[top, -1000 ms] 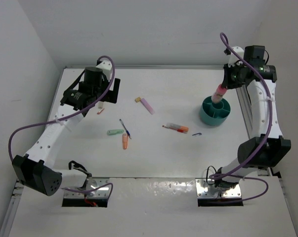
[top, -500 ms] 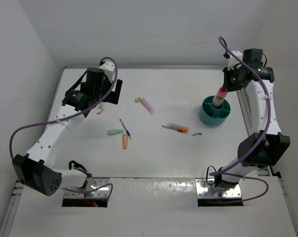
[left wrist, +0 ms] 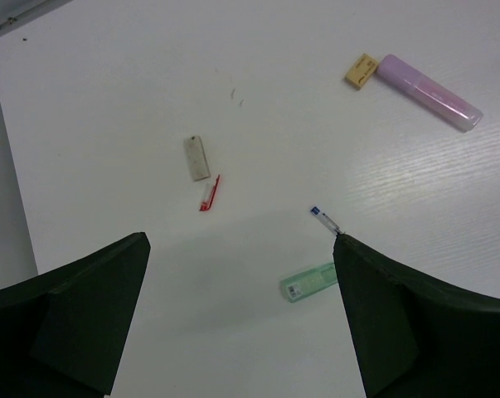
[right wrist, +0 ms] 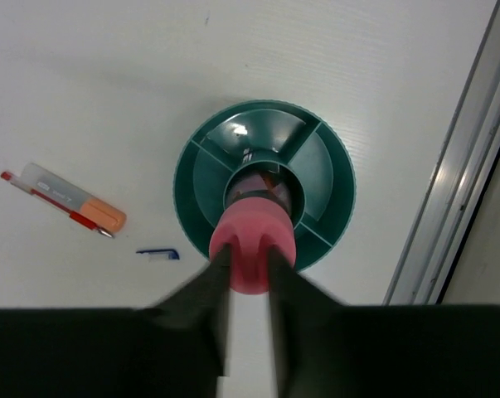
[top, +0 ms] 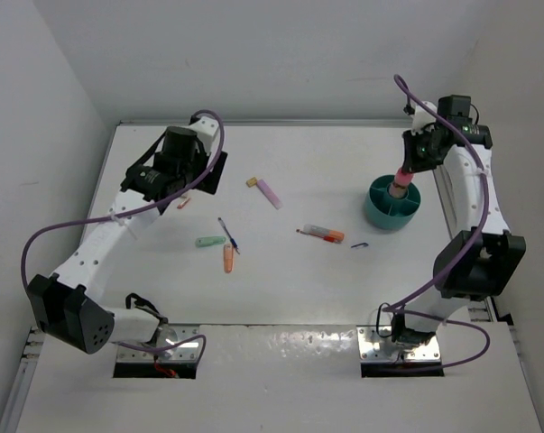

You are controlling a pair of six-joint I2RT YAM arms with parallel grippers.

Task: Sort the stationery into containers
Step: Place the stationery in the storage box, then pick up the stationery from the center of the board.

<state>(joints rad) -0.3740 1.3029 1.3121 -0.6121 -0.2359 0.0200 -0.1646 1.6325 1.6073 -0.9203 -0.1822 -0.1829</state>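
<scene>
— Two grippers: how do they stand?
— Left gripper [left wrist: 240, 242] hangs over the white table [top: 326, 158], jaws spread wide, holding nothing. Right gripper [right wrist: 248, 253] has its fingers narrow, close on either side of the pink-red marker [right wrist: 251, 228]; blur hides whether they press it.
— Where is that marker?
— Upright in the middle tube of the small round teal cup [right wrist: 183, 178]. Mid-table lie the lilac highlighter, small yellow block, mint-green stub [left wrist: 308, 283], orange stub [top: 227, 259] and dark-blue pen [top: 227, 233]. The red-orange pen [right wrist: 67, 199] lies near the cup.
</scene>
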